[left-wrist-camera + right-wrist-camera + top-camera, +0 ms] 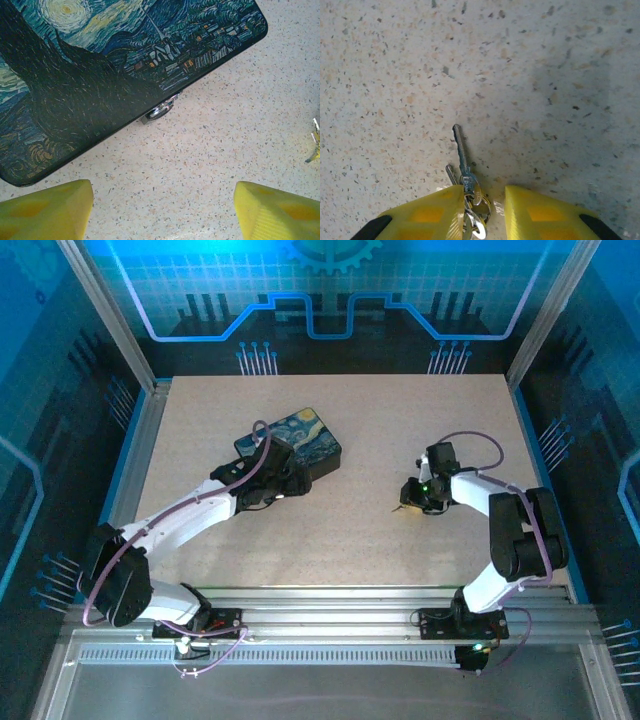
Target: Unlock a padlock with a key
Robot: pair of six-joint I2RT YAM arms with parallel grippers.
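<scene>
Asking voice: Where is the key point(461, 157) placed against the right gripper point(482, 215)?

Answering voice: It is laid flat on the speckled table point(400, 410), its head and ring tucked between the yellow pads point(427, 217), its blade pointed straight away from the gripper. A second key is glimpsed on the same ring. The jaws are set a little apart: one pad is pressed to the ring, a sliver of table is seen beside the other, so a firm clamp is not judged made yet.

Asking voice: And the padlock point(159, 110)?

Answering voice: It is seen at the edge of the dark-blue painted tin point(295, 440), on the side turned toward the left gripper point(162, 210), whose jaws are spread wide with nothing between them. It is found just ahead of that gripper, near its centre line.

Asking voice: What is the coming move turned on?

Answering voice: The key is nearest the right arm, the padlock nearest the left; the two are set well apart, with bare table between. Once gripped, the key would have to be carried leftward, blade first. No object is seen on that path, though room may be tight beside the left gripper; the keyhole cannot be made out
</scene>
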